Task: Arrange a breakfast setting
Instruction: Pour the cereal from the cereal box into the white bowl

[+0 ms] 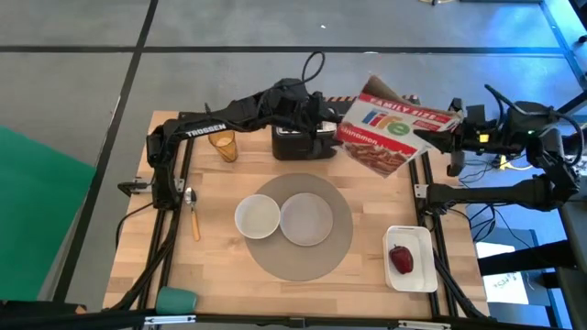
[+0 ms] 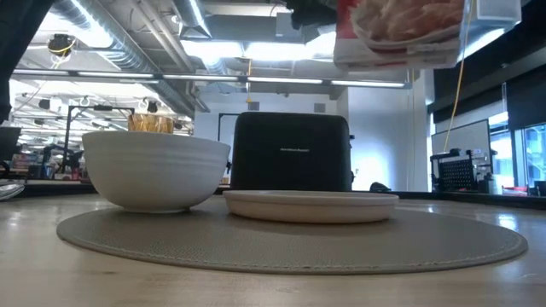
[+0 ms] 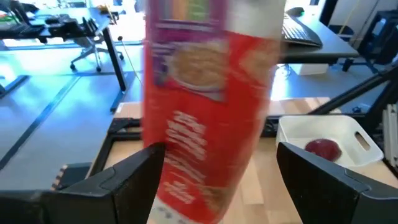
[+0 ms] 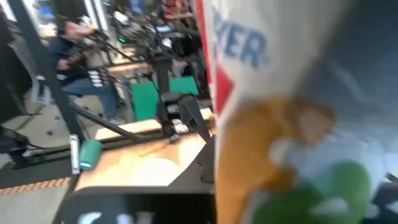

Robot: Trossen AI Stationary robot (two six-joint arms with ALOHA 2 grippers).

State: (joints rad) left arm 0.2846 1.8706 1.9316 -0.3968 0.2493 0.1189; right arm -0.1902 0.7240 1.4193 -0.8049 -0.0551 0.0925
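On the pale wooden table point(image 1: 220, 266), the large round grey mat point(image 1: 312, 261) carries the white bowl point(image 1: 257, 217) and small white plate point(image 1: 306, 220). Both grippers meet at a red cereal box point(image 1: 390, 128) held aloft: the left gripper point(image 3: 214, 165) stands open around it, while the right gripper's point(image 1: 456, 128) fingers are hidden.

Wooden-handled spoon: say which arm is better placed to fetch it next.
Left, probably. The spoon lies on the table's left side by the left arm's base. Both the left gripper and right gripper are at the cereal box, the right farther off.
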